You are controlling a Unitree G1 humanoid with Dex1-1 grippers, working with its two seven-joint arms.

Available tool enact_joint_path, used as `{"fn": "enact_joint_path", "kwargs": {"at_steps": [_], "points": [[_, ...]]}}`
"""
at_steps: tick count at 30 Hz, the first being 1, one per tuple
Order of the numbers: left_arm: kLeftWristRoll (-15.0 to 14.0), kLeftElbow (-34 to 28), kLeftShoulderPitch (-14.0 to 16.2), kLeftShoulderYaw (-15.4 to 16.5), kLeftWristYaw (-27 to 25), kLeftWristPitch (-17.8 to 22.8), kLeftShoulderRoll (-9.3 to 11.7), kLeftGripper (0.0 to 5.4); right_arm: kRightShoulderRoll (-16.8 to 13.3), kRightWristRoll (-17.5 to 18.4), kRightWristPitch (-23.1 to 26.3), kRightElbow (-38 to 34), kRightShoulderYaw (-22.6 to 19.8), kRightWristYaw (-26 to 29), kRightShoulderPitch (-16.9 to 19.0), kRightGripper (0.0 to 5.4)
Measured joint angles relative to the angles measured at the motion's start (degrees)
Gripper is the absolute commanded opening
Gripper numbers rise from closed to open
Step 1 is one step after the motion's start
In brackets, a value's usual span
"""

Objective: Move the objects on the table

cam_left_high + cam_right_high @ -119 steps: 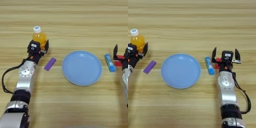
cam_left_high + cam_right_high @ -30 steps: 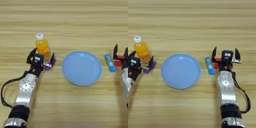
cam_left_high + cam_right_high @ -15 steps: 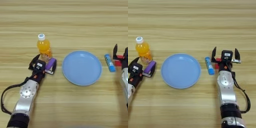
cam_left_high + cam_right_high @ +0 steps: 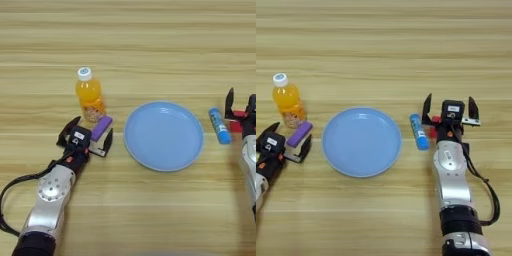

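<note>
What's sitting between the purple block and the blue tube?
The blue plate lies between the purple block and the blue tube, clearest in the right eye view.

No text, brand, number or sign is legible anywhere. The bottle (image 4: 90,97) near the table's (image 4: 150,40) left edge bears a label whose print I cannot read. My left gripper (image 4: 86,138) and my right gripper (image 4: 450,108) each carry a small white tag on top, its marks too small to make out.
</note>
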Motion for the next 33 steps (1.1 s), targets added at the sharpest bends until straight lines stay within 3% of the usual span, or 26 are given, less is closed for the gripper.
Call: {"fn": "enact_joint_path", "kwargs": {"at_steps": [4, 8, 15, 20, 33], "points": [[-1.0, 0.1, -0.2, -0.1, -1.2, 1.6, 0.2, 5.39, 0.0, 0.0, 0.0, 0.0, 0.0, 0.0, -0.1, 5.4], [-4.5, -1.7, -0.1, 0.0, -3.8, 6.4, 0.1, 5.39, 0.0, 0.0, 0.0, 0.0, 0.1, 0.0, -0.1, 5.4], [-6.3, -4.9, 0.9, -0.5, -6.0, 12.7, 0.3, 5.39, 0.0, 0.0, 0.0, 0.0, 0.2, 0.0, -0.1, 5.4], [-6.5, -5.8, 1.3, -0.8, -6.4, 14.1, 0.4, 5.39, 0.0, 0.0, 0.0, 0.0, 0.2, 0.0, -0.1, 5.4], [-6.6, -5.2, 0.9, -0.7, -6.4, 14.2, 0.6, 4.06, 0.0, 0.0, 0.0, 0.0, 0.2, -0.1, -0.1, 5.4]]}}
